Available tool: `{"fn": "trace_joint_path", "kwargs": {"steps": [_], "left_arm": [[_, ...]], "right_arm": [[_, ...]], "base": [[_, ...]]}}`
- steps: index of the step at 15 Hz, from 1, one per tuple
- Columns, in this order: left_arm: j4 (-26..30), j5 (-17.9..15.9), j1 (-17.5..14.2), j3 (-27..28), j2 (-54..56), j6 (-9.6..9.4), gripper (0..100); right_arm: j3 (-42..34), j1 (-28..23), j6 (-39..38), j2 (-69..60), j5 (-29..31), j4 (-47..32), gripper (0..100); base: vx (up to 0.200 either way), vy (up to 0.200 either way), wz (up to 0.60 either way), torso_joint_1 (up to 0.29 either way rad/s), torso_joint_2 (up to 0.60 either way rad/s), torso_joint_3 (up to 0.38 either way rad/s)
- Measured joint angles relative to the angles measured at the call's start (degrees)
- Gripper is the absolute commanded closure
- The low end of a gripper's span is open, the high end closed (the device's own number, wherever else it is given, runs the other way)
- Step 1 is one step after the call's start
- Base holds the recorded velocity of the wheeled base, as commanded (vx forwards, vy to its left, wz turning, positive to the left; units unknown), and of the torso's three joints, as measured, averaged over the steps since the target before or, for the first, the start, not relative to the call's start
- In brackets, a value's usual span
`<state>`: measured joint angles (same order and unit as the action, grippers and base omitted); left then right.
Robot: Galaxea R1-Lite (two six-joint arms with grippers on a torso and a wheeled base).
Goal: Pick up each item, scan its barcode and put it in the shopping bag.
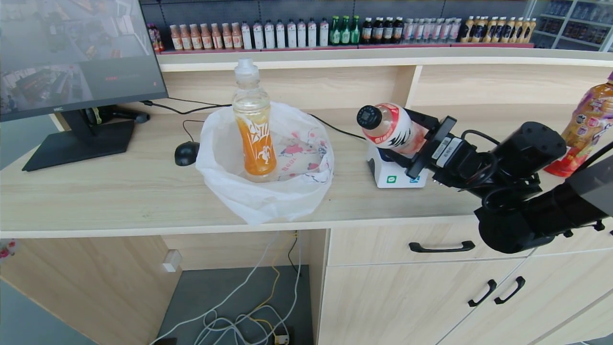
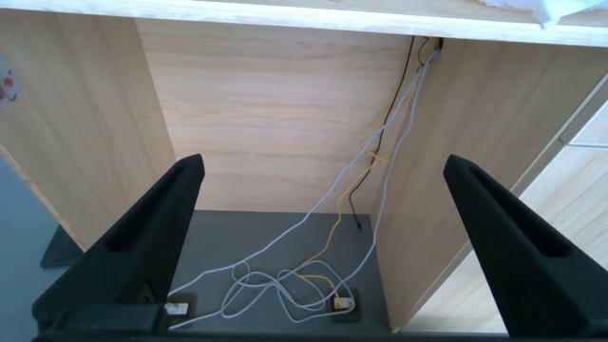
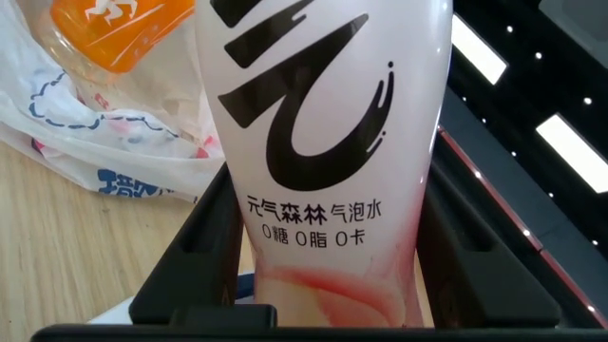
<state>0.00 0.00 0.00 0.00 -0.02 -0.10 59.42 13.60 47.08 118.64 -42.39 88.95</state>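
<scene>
Three bottles: orange bottle [image 1: 254,139] in one bag [image 1: 268,201], white bottle [image 1: 390,127] grasped by right fingers [image 1: 431,148], third bottle [image 1: 586,129] at 3 o'clock on desk [image 1: 119,191]; left fingers [image 2: 142,247] released.

My right arm [image 1: 527,143] is black all over, built of thick rounded joint housings with a glossy sheen. Thin black cables [image 1: 481,170] loop beside the wrist. A white printed label [image 1: 448,147] sits on the block behind my right gripper [image 1: 401,138], whose flat fingers [image 3: 190,256] are matte black with moulded recesses. My left gripper [image 2: 325,166] has two matte black wedge fingers tapering to blunt tips.
</scene>
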Motion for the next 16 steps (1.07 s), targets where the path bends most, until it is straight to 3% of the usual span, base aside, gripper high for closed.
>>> {"fn": "trace_joint_path", "kwargs": {"steps": [9,16], "left_arm": [[0.0,0.0,0.0,0.0,0.0,0.00,0],[0.0,0.0,0.0,0.0,0.0,0.00,0]], "right_arm": [[-0.5,2.1,-13.2,-2.3,11.7,0.9,100],[-5.0,4.7,-32.9,-8.0,24.3,1.0,100]], "base": [[0.000,0.000,0.00,0.000,0.00,0.000],[0.000,0.000,0.00,0.000,0.00,0.000]]}}
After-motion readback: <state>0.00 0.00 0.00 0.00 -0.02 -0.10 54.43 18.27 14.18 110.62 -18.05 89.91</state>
